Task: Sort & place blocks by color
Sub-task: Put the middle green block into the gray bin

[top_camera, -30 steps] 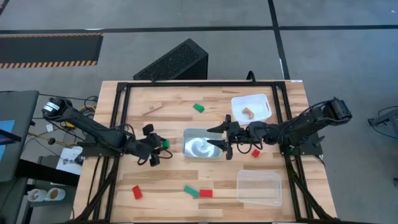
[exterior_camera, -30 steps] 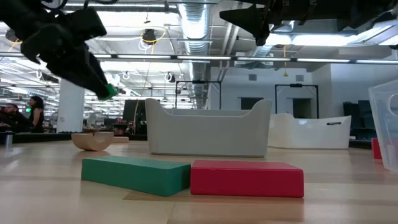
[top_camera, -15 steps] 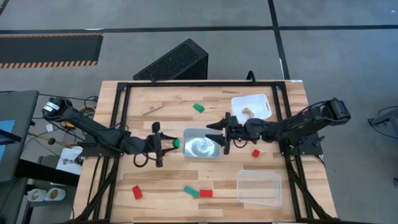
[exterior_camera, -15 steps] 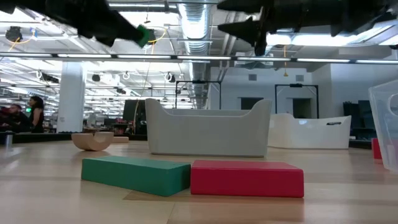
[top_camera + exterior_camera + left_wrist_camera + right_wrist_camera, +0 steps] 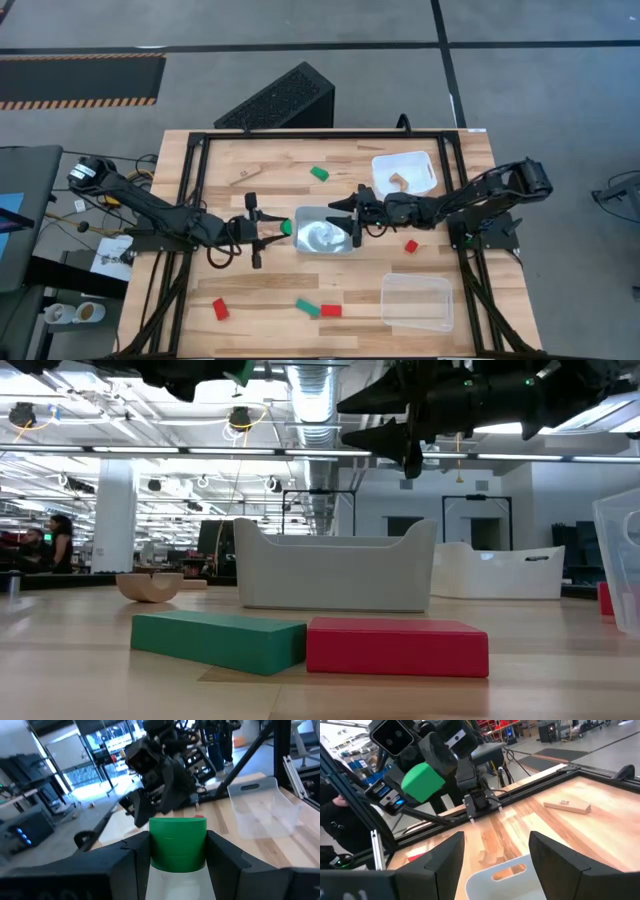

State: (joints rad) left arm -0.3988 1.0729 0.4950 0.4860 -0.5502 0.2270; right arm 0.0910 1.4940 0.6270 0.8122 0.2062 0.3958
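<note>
My left gripper is shut on a green block just left of the silvery tray; the block also shows at the top of the low view. My right gripper hangs open over the tray's right part, facing the left one, touching nothing. In the right wrist view the green block sits ahead of my open fingers. Loose blocks lie flat on the table: green, wood, red, red, and a green and red pair near the front edge. My left gripper pinches the green block between its two fingers, one on each side face. The fingers lie roughly level and come from the table's left. The block is lifted clear of the table and sticks out past the fingertips toward the tray.
A white tray at the far right holds a wood block. A clear tray stands near the right front. A wooden arch block lies left of the silvery tray. A black frame borders the table.
My left gripper has carried the green block up and toward the table's right, ending at the silvery tray's left rim. My right gripper has shifted a little toward the table's left and far edge above the tray, staying open.
</note>
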